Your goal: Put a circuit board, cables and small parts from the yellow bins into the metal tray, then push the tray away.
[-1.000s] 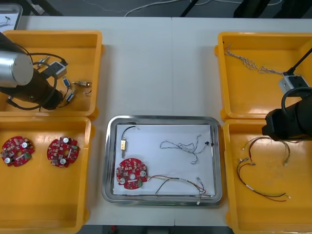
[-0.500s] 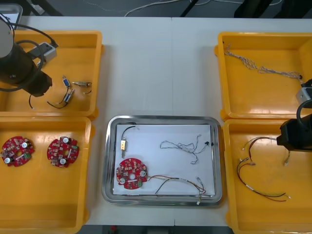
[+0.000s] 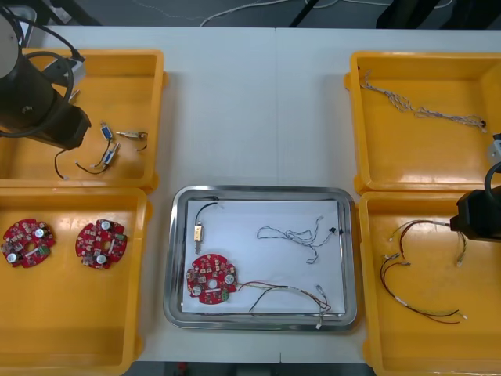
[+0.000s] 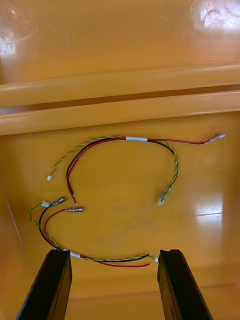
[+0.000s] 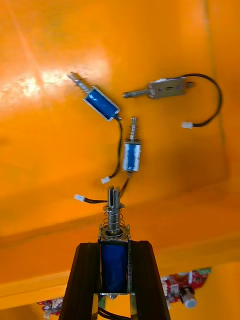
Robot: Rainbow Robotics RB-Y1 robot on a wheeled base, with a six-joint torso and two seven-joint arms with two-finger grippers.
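Observation:
My left gripper is shut on a small metal part with a blue body and a spring, held above the floor of the far left yellow bin. Three more small metal parts lie beyond its fingers. The left arm hangs over that bin. My right gripper stands open above red and yellow cables in the near right bin. The metal tray holds a circuit board, a small metal part with a black cable, a twisted blue and white cable and a red and yellow cable.
Two circuit boards lie in the near left bin. A twisted cable lies in the far right bin. The right arm sits at the table's right edge. Bare table stretches beyond the tray.
The left arm has risen above the small parts, now holding one. The right arm has slid farther right toward the view's edge.

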